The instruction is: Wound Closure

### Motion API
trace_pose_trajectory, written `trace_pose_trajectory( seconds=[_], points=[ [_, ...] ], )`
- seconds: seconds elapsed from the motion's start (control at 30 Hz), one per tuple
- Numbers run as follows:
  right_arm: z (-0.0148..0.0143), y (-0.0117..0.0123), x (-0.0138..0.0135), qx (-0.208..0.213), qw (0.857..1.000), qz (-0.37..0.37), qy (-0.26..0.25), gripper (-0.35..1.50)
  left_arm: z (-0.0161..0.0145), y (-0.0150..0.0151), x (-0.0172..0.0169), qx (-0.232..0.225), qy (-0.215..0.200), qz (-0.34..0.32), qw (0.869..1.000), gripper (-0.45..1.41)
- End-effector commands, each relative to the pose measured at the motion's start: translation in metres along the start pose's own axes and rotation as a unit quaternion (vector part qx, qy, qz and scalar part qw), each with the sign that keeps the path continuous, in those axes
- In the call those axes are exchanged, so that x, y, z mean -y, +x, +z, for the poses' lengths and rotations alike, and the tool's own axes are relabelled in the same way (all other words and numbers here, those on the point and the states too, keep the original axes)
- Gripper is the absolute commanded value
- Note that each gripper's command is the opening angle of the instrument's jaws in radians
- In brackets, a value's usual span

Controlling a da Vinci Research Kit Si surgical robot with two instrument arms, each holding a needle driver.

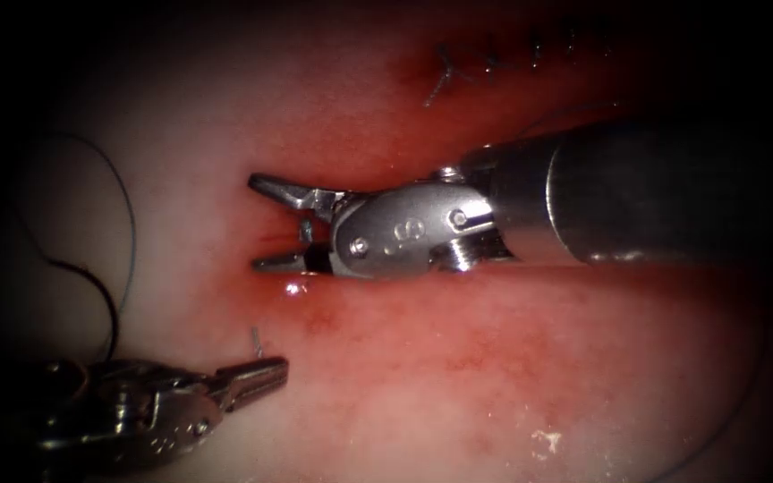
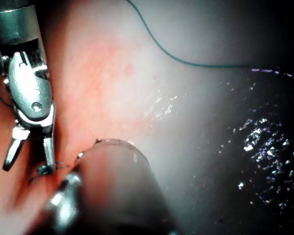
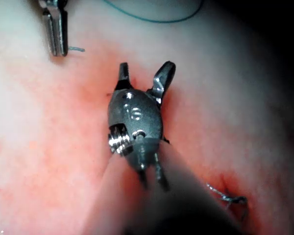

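Observation:
The right tool reaches in from the right along the red cut in the tissue. Its jaws stand wide open over the cut's left end and hold nothing; the same open jaws appear in the right wrist view and the left wrist view. The left tool lies low on the left of the cut, jaws shut. A short thread end sticks out at its tip, also seen beside the tip. A bit of thread lies at one right jaw tip.
Finished stitches with a cut tail run in a separate row at the top, beyond the right tool. A long thread loops over the pale tissue at the left. Red fluid stains the tissue around the cut.

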Motion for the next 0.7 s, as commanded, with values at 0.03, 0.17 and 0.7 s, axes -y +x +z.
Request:
trace_pose_trajectory(
  seconds=[0.03, 0.17, 0.7],
  points=[
    [-0.0008, 0.0001, -0.0008, 0.012, 1.0, 0.005, -0.008, 1.48, 0.0007, -0.0002, -0.0007, -0.013, -0.006, -0.033, 0.999, -0.45],
    [-0.0017, 0.0, -0.0014, 0.026, 0.999, 0.01, -0.018, 1.48, 0.0014, -0.0012, -0.0026, -0.063, -0.027, -0.1, 0.993, -0.23],
    [-0.002, 0.0001, -0.0011, 0.035, 0.999, 0.01, -0.02, 1.48, -0.0043, -0.0054, -0.0063, -0.148, -0.067, -0.279, 0.946, 0.61]
  ],
)
